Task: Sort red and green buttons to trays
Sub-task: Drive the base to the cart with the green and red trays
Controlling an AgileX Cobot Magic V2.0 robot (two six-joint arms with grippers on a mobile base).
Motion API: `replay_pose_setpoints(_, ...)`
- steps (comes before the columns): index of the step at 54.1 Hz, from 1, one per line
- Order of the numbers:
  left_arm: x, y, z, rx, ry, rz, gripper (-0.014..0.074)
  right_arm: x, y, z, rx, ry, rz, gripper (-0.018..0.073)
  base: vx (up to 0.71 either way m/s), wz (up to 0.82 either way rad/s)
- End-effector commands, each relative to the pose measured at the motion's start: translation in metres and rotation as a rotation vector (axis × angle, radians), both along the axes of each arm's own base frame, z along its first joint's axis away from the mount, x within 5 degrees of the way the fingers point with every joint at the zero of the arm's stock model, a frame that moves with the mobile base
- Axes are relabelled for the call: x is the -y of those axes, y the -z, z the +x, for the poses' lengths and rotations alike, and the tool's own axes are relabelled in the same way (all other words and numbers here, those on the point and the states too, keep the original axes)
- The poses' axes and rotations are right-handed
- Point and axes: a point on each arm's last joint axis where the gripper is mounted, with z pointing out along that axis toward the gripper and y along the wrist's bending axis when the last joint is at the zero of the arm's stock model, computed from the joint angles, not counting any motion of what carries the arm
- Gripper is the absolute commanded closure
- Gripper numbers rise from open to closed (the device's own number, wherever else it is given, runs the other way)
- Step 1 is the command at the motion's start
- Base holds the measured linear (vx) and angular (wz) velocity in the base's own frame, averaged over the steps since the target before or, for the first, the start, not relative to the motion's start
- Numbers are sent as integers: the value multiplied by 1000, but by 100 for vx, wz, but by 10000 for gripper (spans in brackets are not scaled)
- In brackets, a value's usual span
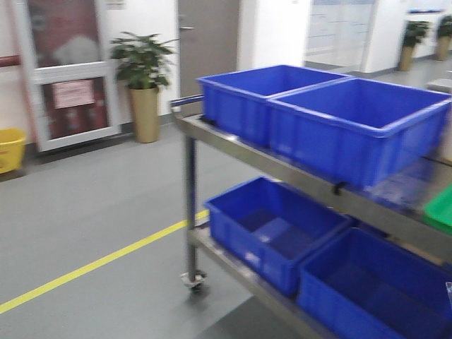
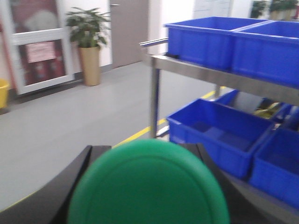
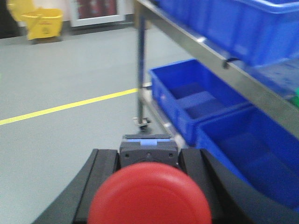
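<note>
In the left wrist view my left gripper (image 2: 147, 161) is shut on the green button (image 2: 148, 186); its round green cap fills the space between the black fingers (image 2: 70, 186) and hides its base. In the right wrist view my right gripper (image 3: 148, 156) is shut on the red button (image 3: 149, 196); its dark blocky base (image 3: 148, 150) sits between the black fingers (image 3: 100, 179). A corner of the green tray (image 1: 441, 208) shows at the right edge of the cart's top shelf. The red tray is out of view. Neither gripper shows in the front view.
A steel two-shelf cart (image 1: 282, 166) on castors stands ahead to the right, with two deep blue crates (image 1: 357, 127) on top and two below (image 1: 279, 229). Grey floor with a yellow line (image 1: 92, 265) lies left. A potted plant (image 1: 143, 85), door and yellow bucket (image 1: 10, 148) stand behind.
</note>
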Motion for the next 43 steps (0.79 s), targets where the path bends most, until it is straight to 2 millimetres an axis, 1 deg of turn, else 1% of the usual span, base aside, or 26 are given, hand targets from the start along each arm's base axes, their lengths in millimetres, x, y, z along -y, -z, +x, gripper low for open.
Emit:
replay_pose_setpoints(1,1,-16,0,104,15,-18,596,1,-18,2,113,16,21,568,29,-76)
replay_pose_setpoints(21,1,-16,0,104,15,-18,596,1,-18,2,113,16,21,568,26,-74)
replay_pose_setpoints(43,1,-16,0,104,15,-18,596,1,-18,2,113,16,21,568,22,-61)
